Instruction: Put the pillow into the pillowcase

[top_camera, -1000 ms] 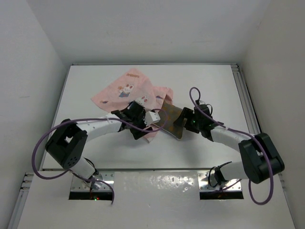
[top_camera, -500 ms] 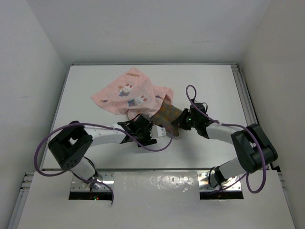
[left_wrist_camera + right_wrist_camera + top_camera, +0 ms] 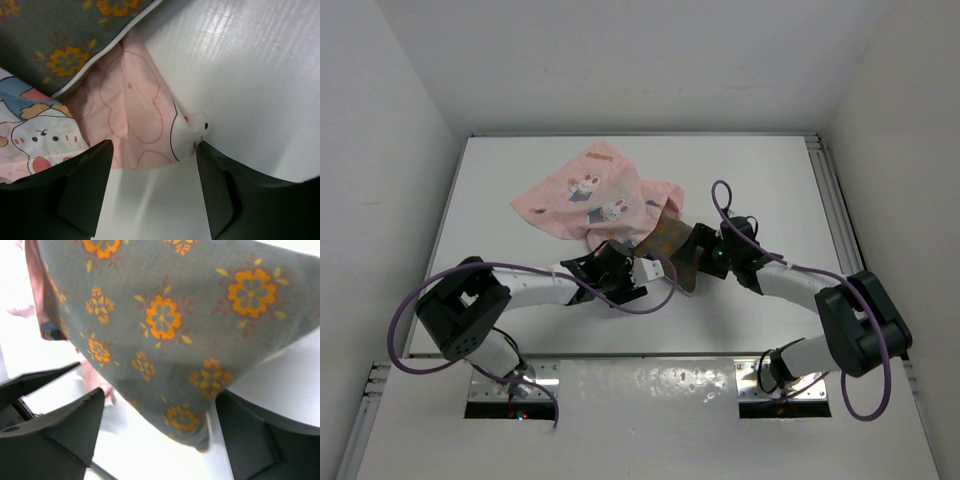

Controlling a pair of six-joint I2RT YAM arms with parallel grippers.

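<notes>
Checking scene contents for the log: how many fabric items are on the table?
2. The pink pillowcase lies spread at the far middle; the olive pillow lies against its near-right edge. Folds may hide more.

One pillow (image 3: 672,240) and one pillowcase (image 3: 580,195) are counted on one tabletop (image 3: 770,170). Two robot arms are seen, the left arm (image 3: 530,285) and the right arm (image 3: 800,285), each tipped with one pincer: the left pincer (image 3: 152,165) and the right pincer (image 3: 157,415). Two purple cables (image 3: 398,320) are counted.
</notes>
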